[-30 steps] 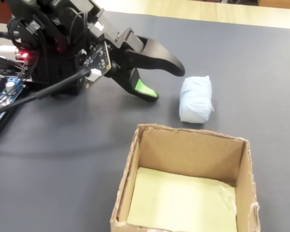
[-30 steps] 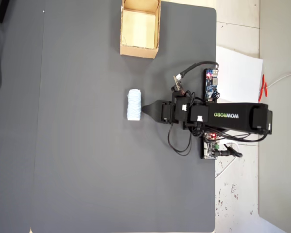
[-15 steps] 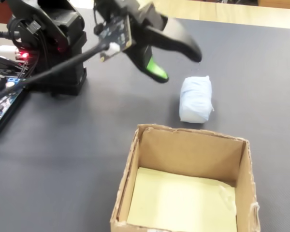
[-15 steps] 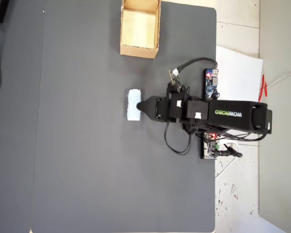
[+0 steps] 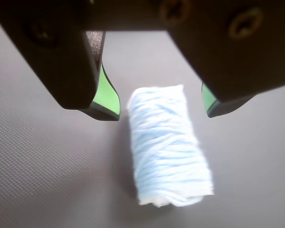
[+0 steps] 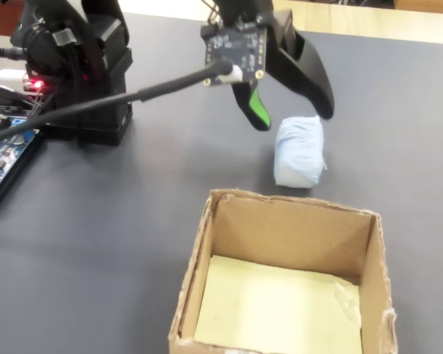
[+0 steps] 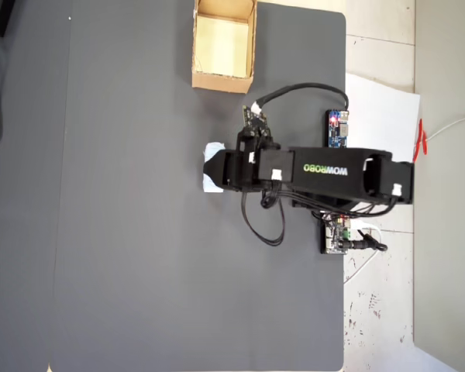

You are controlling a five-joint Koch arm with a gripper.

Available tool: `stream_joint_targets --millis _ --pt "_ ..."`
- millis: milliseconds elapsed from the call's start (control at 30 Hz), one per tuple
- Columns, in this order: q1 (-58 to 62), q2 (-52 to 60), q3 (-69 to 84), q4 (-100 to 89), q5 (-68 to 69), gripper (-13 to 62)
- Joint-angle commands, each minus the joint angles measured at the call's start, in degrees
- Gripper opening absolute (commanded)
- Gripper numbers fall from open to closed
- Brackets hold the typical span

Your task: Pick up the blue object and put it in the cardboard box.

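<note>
Two black jaws w/ green pads are standing spread wide, so the hand [image 5: 161, 115] is holding nothing; it is hanging over the blue object [image 5: 168, 154], which is lying on its side on the dark grey table [image 5: 42, 166]. In the wrist view the roll's upper end is sitting between the two green-tipped jaws, not touching either as far as can be seen. In the fixed view the hand [image 6: 294, 120] is hovering just above the far end of the blue object [image 6: 298, 153], w/ the cardboard box [image 6: 221, 221] standing open nearer the camera, pale yellow inside, apart from the roll. From overhead the hand [image 7: 209, 170] is covering most of the blue object [image 7: 208, 185]; the cardboard box [image 7: 224, 80] is sitting well apart toward the top edge of the table [image 7: 139, 232]. A circuit board [image 6: 235, 48] w/ a black cable is riding on the wrist.
</note>
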Motion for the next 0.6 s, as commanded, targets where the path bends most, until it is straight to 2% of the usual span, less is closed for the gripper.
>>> stream_joint_targets --millis 0,367,500,567 --pt "-0.53 0.00 -5.54 -0.18 0.44 32.9" --pt "-0.53 -9.67 -5.10 -4.13 1.58 30.8" --pt "-0.35 -11.16 -4.13 -7.82 1.58 20.0" --pt "-0.26 -10.81 -3.16 -10.37 1.67 18.3"
